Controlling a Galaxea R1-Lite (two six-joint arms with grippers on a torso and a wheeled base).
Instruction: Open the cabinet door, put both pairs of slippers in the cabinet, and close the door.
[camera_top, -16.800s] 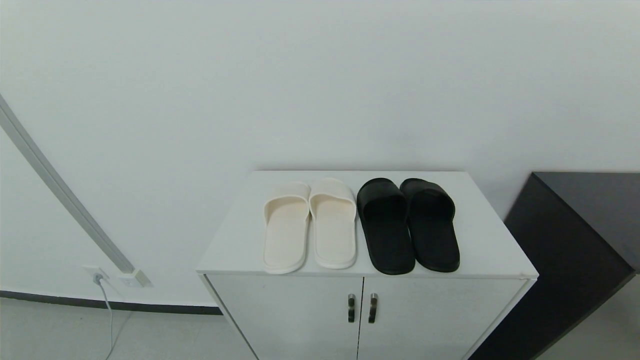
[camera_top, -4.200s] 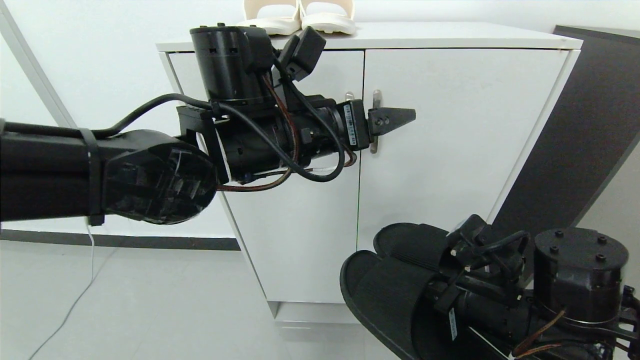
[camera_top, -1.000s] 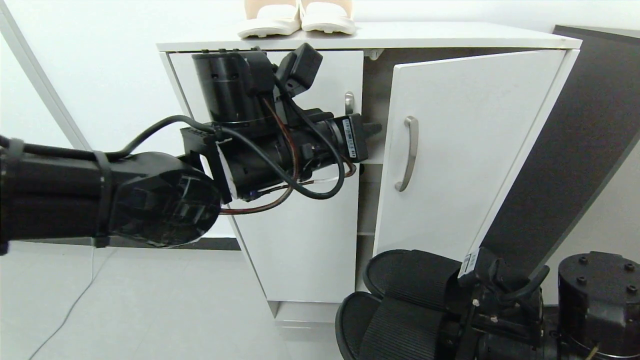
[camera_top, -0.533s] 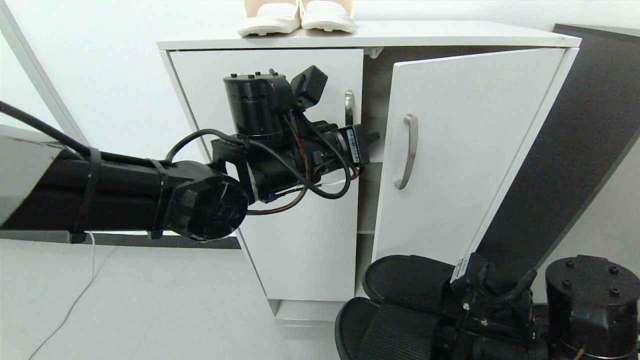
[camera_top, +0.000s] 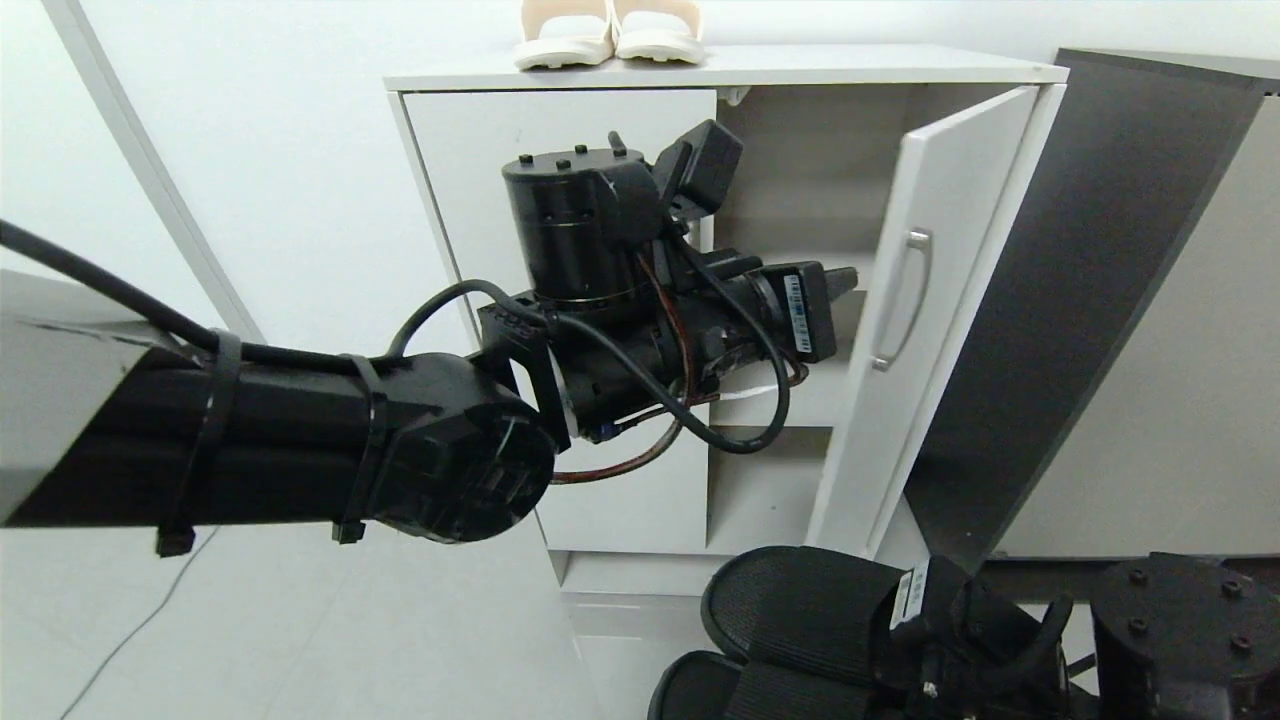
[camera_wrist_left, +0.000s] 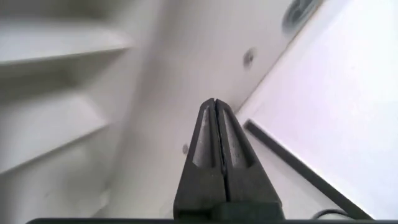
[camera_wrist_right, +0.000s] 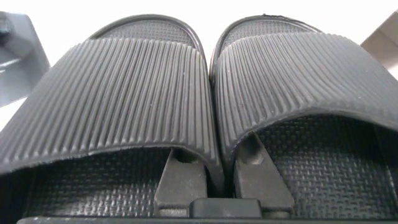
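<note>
Left arm stretched level, left gripper pinched together, empty, beside open cabinet door. Right gripper low, clamping black slippers, one finger under each strap.

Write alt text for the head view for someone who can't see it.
The shut left gripper is at a white cabinet whose right door stands open. The right gripper holds the black slippers in front; the white slippers sit on top.

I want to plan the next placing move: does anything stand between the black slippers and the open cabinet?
Yes. The left gripper and its wrist lie across the opening at the middle shelf, above the black slippers. The right door stands swung aside, and the bottom compartment looks free.
</note>
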